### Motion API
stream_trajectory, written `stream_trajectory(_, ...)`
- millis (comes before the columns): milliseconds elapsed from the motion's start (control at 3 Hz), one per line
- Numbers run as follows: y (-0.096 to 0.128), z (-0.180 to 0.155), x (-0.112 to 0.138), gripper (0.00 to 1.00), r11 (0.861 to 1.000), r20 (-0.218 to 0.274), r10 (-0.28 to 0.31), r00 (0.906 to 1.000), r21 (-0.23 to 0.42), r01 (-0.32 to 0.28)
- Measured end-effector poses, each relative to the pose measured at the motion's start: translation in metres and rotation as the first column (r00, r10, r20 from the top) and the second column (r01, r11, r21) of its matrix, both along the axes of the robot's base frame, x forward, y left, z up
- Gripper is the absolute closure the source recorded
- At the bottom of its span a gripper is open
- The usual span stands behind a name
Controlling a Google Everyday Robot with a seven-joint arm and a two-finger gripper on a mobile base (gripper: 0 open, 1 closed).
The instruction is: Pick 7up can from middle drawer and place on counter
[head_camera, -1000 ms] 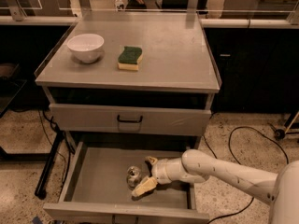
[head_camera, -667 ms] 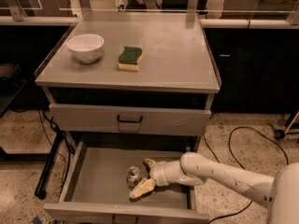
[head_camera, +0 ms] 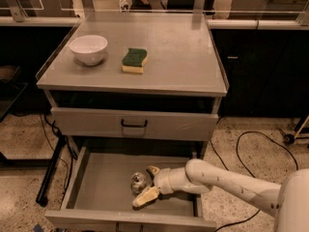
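No legible text, even on the 7up can point(head_camera: 138, 180) by the gripper's point(head_camera: 144, 186) jaws in the middle drawer point(head_camera: 101, 185)

Robot lab: tool point(head_camera: 147, 185) in metal drawer point(head_camera: 104, 185)

You see the cream-yellow gripper point(head_camera: 147, 183) on its white arm point(head_camera: 227, 180) down in the dull grey middle drawer point(head_camera: 101, 182) by the silvery 7up can point(head_camera: 138, 181), while the matte grey counter point(head_camera: 178, 57) carries a white bowl point(head_camera: 88, 49) and a green-topped yellow sponge point(head_camera: 134, 60).
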State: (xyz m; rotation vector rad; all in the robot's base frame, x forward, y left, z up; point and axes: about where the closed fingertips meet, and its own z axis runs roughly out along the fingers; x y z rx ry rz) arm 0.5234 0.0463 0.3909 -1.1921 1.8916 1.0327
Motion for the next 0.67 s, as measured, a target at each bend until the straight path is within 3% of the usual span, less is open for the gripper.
stream_trajectory(333, 0.0, 0.0, 0.0, 0.16, 1.0, 0.0, 0.0, 1.0, 0.0, 0.0)
stream_trajectory(667, 0.0001, 0.0, 0.0, 0.41, 1.0, 0.0, 0.0, 1.0, 0.0, 0.0)
